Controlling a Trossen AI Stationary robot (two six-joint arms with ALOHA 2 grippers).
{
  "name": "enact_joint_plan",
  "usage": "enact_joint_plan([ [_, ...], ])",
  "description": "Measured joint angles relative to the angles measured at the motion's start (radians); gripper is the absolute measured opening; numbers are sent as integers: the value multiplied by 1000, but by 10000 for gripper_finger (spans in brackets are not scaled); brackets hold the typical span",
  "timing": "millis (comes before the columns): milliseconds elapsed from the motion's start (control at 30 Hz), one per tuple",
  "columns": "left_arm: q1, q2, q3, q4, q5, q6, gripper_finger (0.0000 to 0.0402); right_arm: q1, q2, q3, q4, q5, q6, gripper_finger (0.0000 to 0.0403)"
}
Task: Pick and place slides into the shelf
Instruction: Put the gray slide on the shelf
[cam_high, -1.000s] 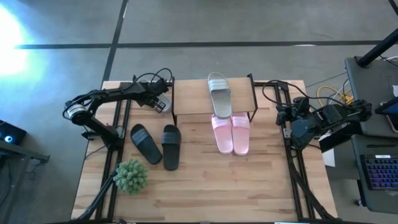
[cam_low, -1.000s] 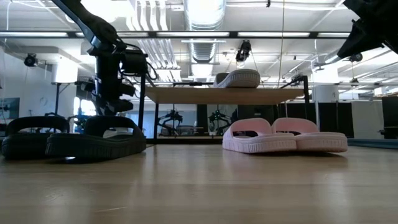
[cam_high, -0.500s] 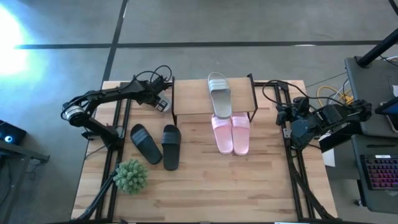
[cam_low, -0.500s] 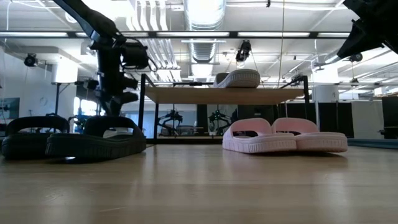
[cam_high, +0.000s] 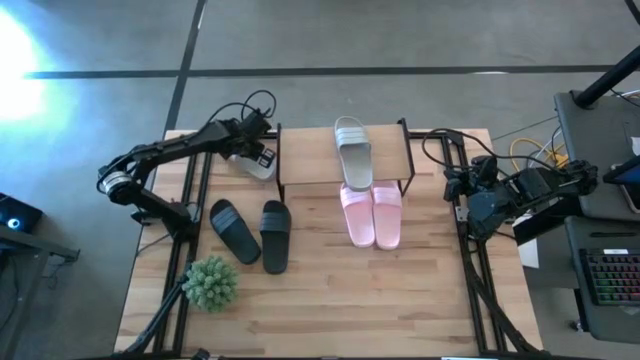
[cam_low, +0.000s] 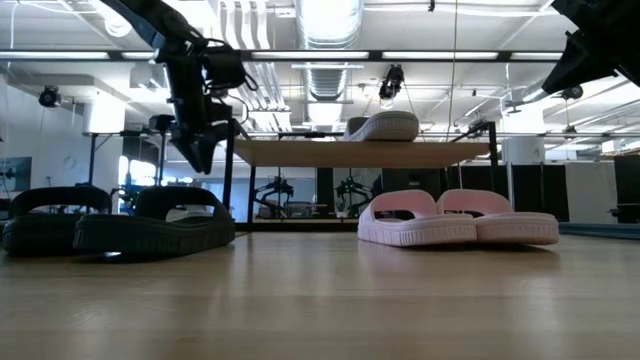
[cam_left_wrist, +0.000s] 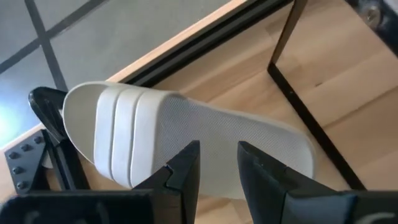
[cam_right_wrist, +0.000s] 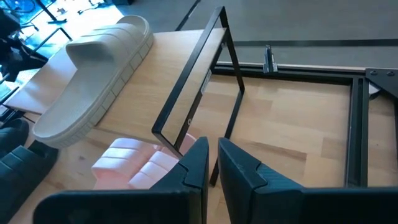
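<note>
A: At the far left corner of the table, just beside the shelf: left claw right over the white slide; gripping it or not?

B: Not gripping; hovering above the slide, not touching it; part open, with nothing in it.

A: And the right claw?

B: Waiting at the right edge of the table; almost clenched, with nothing in it.

A: Where to put the white slide?

B: Up on the shelf board, next to the grey slide lying there; plenty of bare board on the left half.

A: How to do it well?

B: First, squeeze the side firmly, so no slipping; next, lift straight up, higher than the board; watch the thin black leg just beside the slide; no bumping it.

A: Then?

B: Carry across slowly; keep the slide flat, not tipped; line it up the same way as the grey one; lower until the sole touches the wood; only then let go.

A: Anything to look out for?

B: Soft and bendy, probably; could droop from a one-sided hold; could also knock the grey slide if set too close.

A: And afterwards?

B: Lots left, by the look of it; pink pair just in front of the shelf, black pair out on the table.
</note>
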Motion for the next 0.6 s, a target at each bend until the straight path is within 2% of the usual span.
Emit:
enact_joint_plan([
  [267, 1, 0, 17, -6, 55, -54, 93, 0, 0, -5, 0, -1, -2, 28],
  [600, 1, 0, 16, -7, 47, -49, 93, 0, 0, -6, 0, -8, -1, 28],
])
